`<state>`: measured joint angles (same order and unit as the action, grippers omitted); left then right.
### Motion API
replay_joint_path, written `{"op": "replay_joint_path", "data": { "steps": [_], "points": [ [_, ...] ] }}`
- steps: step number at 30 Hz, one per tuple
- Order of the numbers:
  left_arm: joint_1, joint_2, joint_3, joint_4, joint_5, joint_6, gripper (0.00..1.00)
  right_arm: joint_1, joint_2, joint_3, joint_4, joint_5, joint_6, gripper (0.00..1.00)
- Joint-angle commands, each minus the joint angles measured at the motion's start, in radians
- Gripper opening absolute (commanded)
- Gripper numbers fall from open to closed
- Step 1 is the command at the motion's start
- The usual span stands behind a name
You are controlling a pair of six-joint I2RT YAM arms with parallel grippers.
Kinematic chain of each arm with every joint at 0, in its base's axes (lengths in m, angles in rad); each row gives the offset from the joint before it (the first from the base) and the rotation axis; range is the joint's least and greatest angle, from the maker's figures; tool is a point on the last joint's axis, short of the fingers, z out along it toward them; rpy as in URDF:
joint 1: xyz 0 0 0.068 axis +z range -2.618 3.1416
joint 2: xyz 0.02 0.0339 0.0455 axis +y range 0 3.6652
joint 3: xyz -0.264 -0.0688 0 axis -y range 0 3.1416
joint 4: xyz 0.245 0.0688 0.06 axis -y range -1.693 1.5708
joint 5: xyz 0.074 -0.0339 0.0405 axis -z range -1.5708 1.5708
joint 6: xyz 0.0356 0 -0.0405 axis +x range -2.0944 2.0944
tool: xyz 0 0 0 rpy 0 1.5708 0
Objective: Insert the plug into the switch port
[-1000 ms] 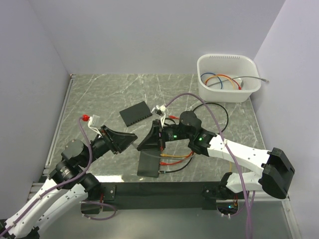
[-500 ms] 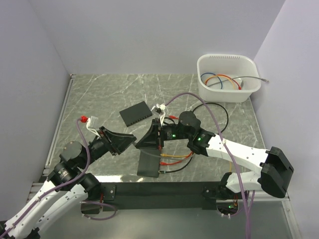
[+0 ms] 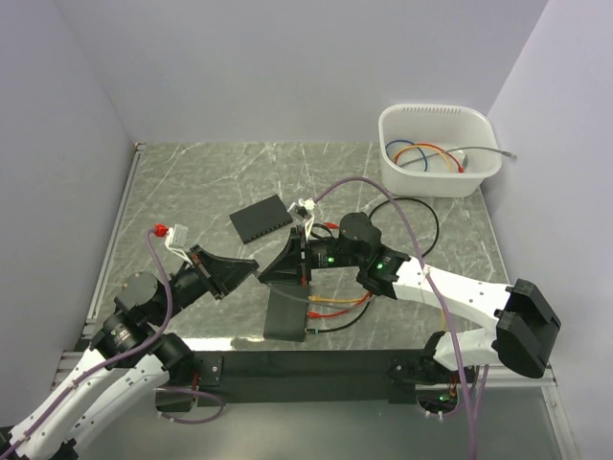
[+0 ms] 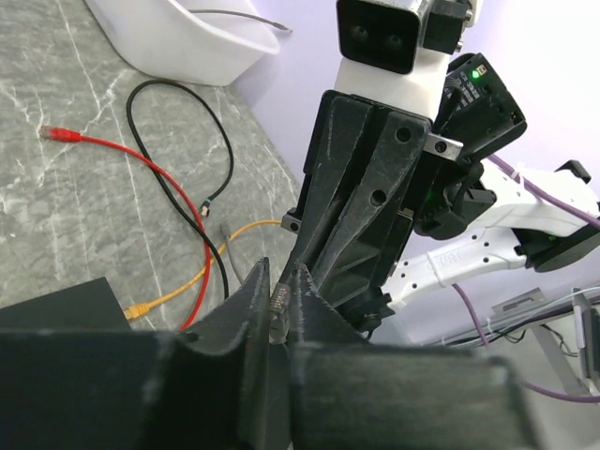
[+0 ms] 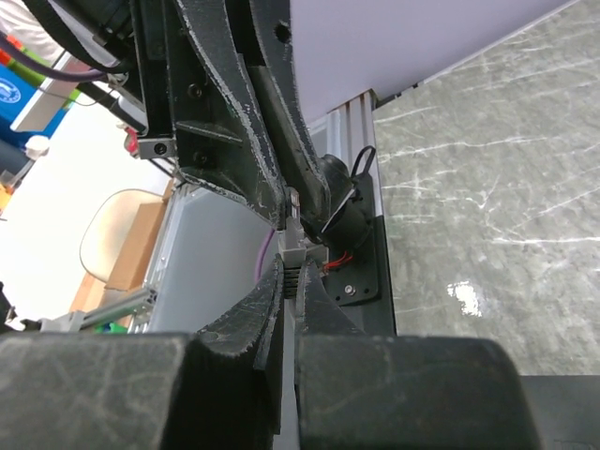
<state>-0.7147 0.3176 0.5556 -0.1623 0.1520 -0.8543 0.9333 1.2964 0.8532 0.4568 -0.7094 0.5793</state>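
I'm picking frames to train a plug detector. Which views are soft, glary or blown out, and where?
Top external: sharp, evenly lit, a glare strip along the near edge of the table. Left wrist: left pincer blurred in the foreground, the plug between its tips soft, background crisp. Right wrist: right pincer blurred, background beyond the table washed out, a small glare spot on the table.

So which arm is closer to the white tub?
Right. The right arm reaches across in front of the tub; the left arm is at the near left corner, well away.
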Motion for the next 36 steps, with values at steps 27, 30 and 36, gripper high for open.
{"op": "replay_joint_path", "data": {
  "steps": [27,30,36],
  "points": [
    [-0.002,0.296,0.221,-0.203,-0.223,-0.219,0.01,0.102,-0.152,0.234,-0.618,0.712,-0.4,0.57],
    [0.0,0.299,0.216,-0.203,-0.223,-0.215,0.01,0.111,-0.144,0.233,-0.607,0.674,-0.397,0.56],
    [-0.002,0.293,0.196,-0.203,-0.233,-0.21,0.01,0.137,-0.095,0.262,-0.606,0.642,-0.395,0.56]
  ]
}}
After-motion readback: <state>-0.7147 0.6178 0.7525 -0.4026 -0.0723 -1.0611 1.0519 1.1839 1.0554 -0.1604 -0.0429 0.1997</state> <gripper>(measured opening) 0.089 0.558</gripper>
